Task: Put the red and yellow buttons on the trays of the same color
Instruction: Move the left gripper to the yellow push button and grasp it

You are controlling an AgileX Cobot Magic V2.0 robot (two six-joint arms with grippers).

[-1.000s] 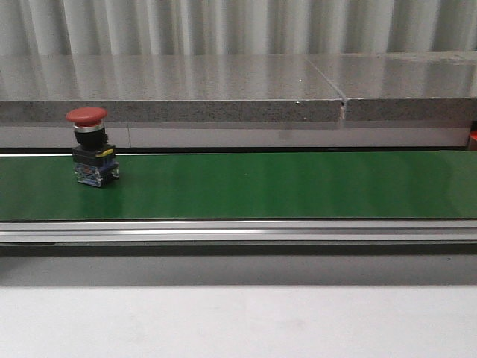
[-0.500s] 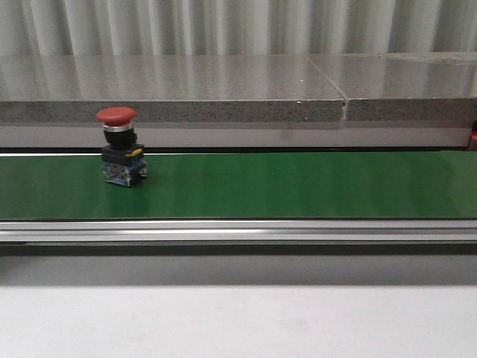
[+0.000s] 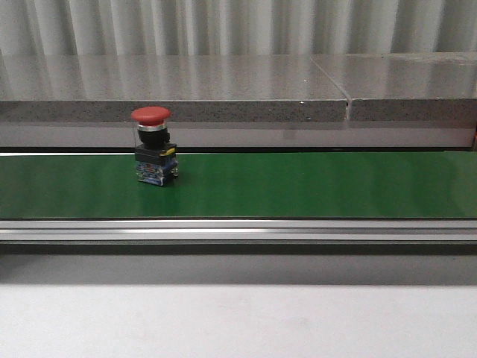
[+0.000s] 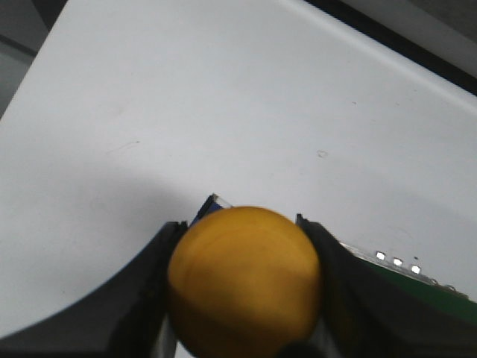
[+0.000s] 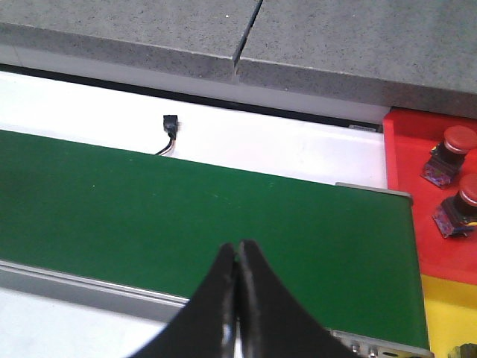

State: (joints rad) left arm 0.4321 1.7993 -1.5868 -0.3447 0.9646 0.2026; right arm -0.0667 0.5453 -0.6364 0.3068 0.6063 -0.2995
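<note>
A red button (image 3: 154, 154) with a mushroom cap stands upright on the green belt (image 3: 298, 186), left of centre in the front view. My left gripper (image 4: 242, 239) is shut on a yellow button (image 4: 244, 280), held above a white surface (image 4: 186, 112). My right gripper (image 5: 238, 250) hangs shut and empty over the belt's near edge. Two red buttons (image 5: 451, 153) (image 5: 462, 205) lie in the red tray (image 5: 406, 186) beyond the belt's end. A corner of the yellow tray (image 5: 447, 313) shows beside it. Neither gripper appears in the front view.
A grey stone ledge (image 3: 238, 89) runs behind the belt. An aluminium rail (image 3: 238, 231) borders the belt's front. A small black plug with a cable (image 5: 171, 125) lies on the white strip behind the belt.
The red button has travelled to the right along the belt, from the far left toward the middle, staying upright.
</note>
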